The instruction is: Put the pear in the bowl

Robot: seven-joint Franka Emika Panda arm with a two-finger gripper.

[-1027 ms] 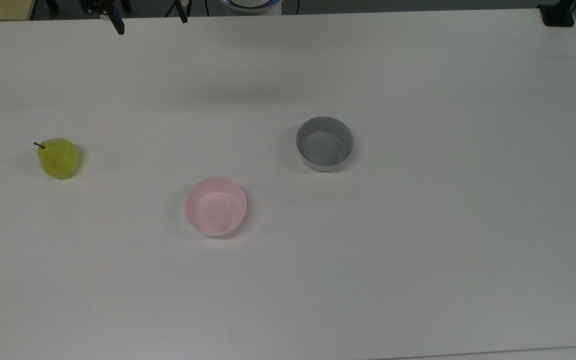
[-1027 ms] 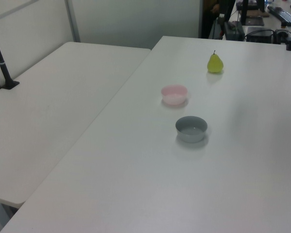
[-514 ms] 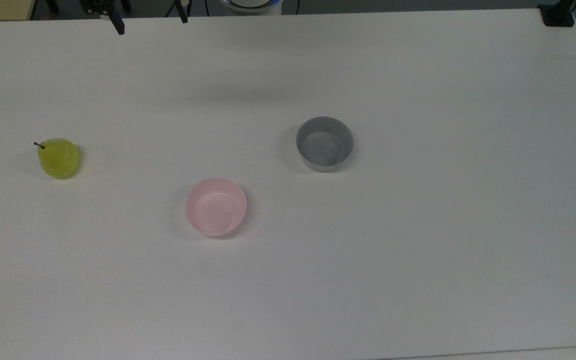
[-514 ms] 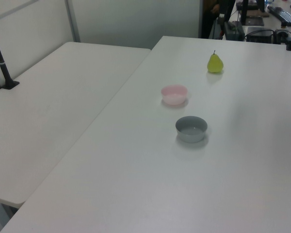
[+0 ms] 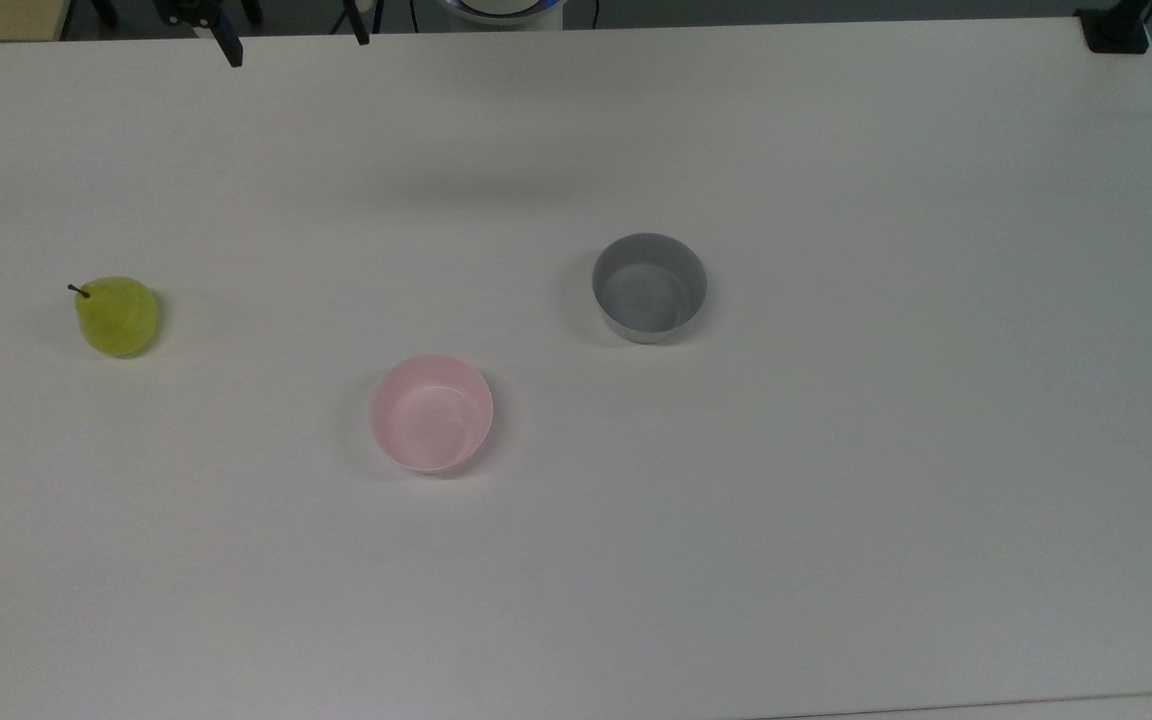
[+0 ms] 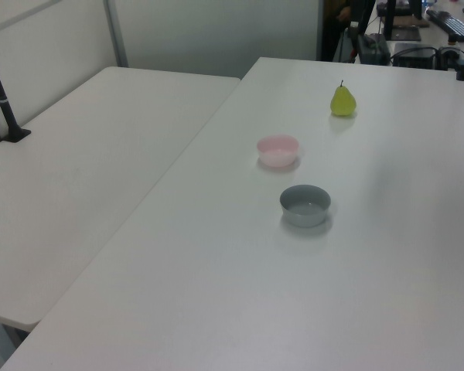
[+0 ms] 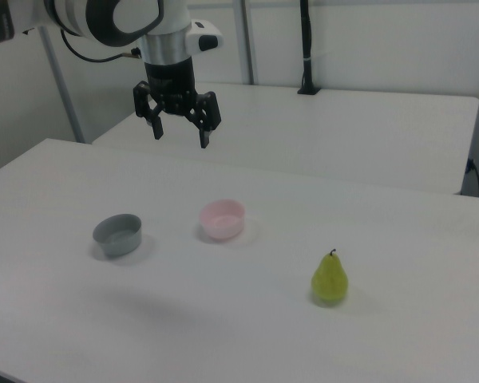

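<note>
while the tool (image 7: 180,134) hangs open, pear (image 5: 117,316) stands.

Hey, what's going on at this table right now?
A robot arm is set to put the pear into the pink bowl, but nothing is picked up yet. Its gripper hangs open high above the table, holding nothing. The pear stands upright by itself, well apart from both bowls. The pink bowl and the grey bowl sit empty, side by side.

White table (image 5: 836,500): pear (image 5: 117,316), bowl (image 5: 431,413), grey bowl (image 5: 649,287)
</note>
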